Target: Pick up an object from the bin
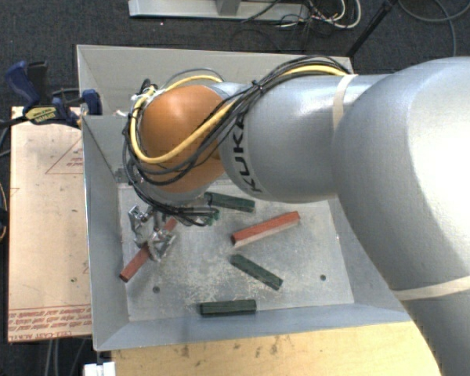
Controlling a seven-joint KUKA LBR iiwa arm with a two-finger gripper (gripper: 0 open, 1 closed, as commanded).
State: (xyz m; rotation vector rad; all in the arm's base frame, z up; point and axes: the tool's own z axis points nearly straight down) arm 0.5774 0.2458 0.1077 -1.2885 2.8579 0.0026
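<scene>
My gripper [153, 237] hangs low at the left side of the bin, under the orange cover. Its metal fingers stand right over the middle of a reddish-brown bar [135, 265] that lies slanted on the bin floor; the bar's upper end shows beyond the fingers. Whether the fingers grip the bar cannot be made out. A dark green bar [233, 203] lies just right of the gripper, partly under the arm.
A longer reddish-brown bar [266, 228] lies in the middle of the bin. Two more dark green bars lie further front: one slanted [256, 272], one flat near the front wall [228, 308]. The big arm covers the bin's right and back.
</scene>
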